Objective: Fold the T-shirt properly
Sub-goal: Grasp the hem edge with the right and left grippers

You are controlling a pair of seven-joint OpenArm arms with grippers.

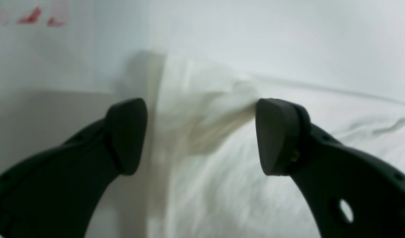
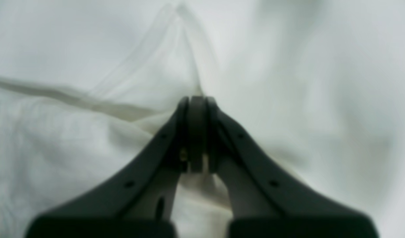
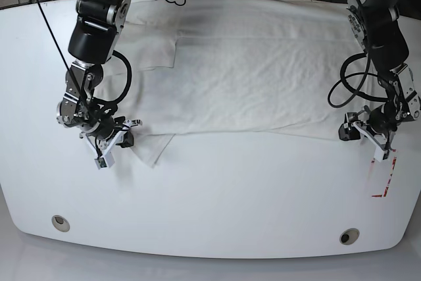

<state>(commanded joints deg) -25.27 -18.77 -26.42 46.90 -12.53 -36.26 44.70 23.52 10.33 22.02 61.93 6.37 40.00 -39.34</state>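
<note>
Currently, the right end effector (image 3: 125, 129) is clamped on the near hem of the large white cotton T-shirt (image 3: 250, 77), which is spread across the white desk (image 3: 217, 195); the left end effector (image 1: 201, 135) is held apart around the opposite corner. An uneven, skewed fold is risked if cloth is missed there.

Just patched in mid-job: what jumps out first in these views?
A large white cotton T-shirt lies spread across the far half of the white table. The right gripper, at the base view's left, is shut on a fold of its near edge. The left gripper, at the opposite near corner, stands open over the cloth's edge.
</note>
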